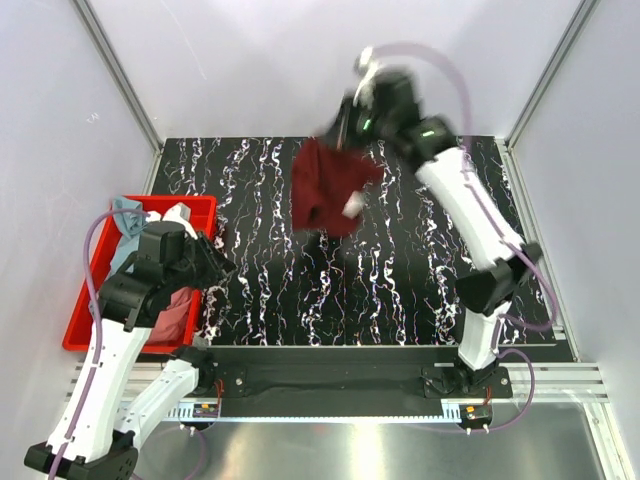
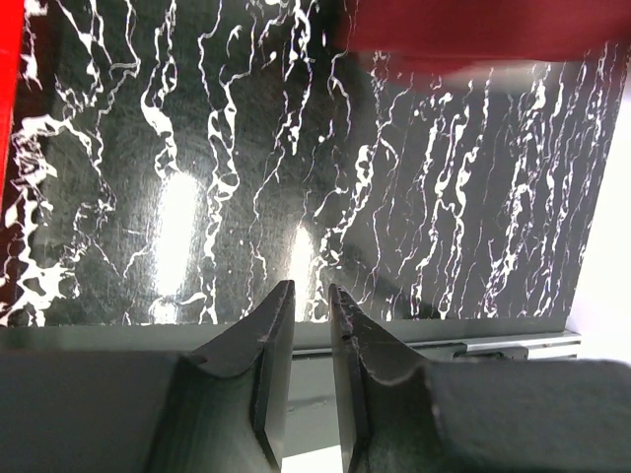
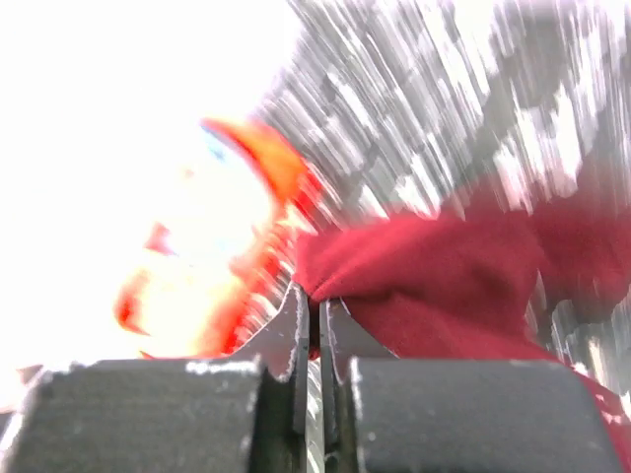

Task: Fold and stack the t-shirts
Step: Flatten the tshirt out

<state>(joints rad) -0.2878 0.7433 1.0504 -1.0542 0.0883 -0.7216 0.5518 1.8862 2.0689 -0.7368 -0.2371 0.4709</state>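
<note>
right wrist view: right fingers (image 3: 297,317) clamp the maroon t-shirt (image 3: 444,286); left fingers (image 2: 277,310) slightly apart, holding nothing.

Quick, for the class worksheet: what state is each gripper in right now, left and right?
Left gripper: slightly open, holding nothing.
Right gripper: closed, pinching the maroon t-shirt.
</note>
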